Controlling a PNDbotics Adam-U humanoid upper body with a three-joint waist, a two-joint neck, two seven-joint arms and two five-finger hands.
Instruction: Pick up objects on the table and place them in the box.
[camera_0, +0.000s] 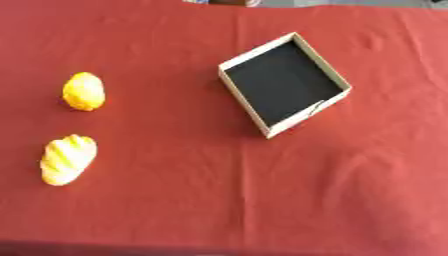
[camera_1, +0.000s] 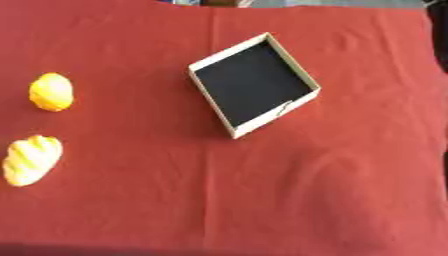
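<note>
A red cloth (camera_0: 262, 200), faintly creased, covers the surface. The box (camera_0: 241, 97), shallow, pale-walled and black inside, sits right of centre, turned so its corners point diamond-wise. Well apart at left lie 2 things: a ridged, pale yellow loaf (camera_0: 67, 159), long axis running near to far, tilted slightly right, and beyond it a rounded orange-yellow lemon (camera_0: 84, 91). No hand shows, so fingers cannot be told.

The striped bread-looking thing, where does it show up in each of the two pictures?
Left eye view: the striped loaf lies at lower left, below the yellow fruit.
Right eye view: hard against the left edge, lower left.
Shared landmark: the box, up and to its right in both.
</note>
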